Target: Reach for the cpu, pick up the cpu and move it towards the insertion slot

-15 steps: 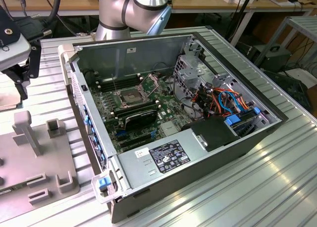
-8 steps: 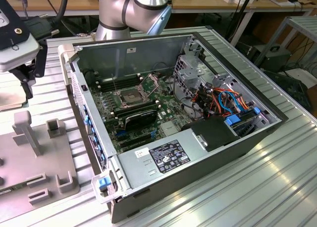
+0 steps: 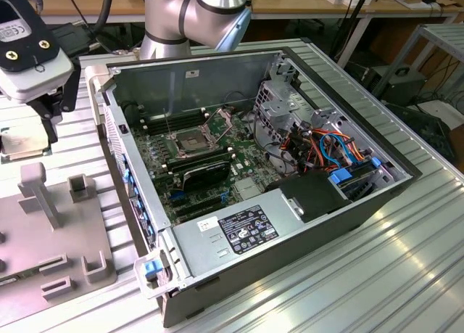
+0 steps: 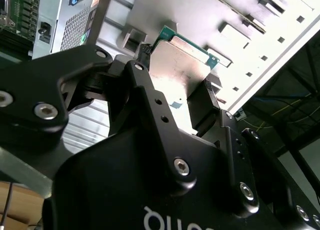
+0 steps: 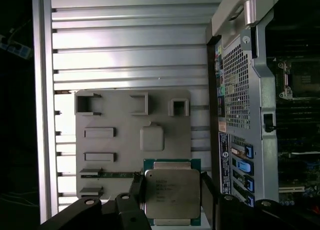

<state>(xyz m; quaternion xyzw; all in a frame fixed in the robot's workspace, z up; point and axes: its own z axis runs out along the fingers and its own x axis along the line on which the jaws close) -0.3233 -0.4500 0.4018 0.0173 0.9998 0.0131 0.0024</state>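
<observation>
Two fingers of my gripper (image 5: 172, 200) clamp the cpu (image 5: 171, 192) by its edges, above the grey holder tray (image 5: 115, 140), left of the computer case (image 3: 290, 166); I should keep it level toward the insertion slot (image 3: 190, 138).

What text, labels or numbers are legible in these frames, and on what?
Nothing reads clearly.
Engraved lines on the pale silver square cpu: blurred.
Printed sticker on the grey metal power-supply cover: too small.
White lettering on the black gripper: cut off.
</observation>
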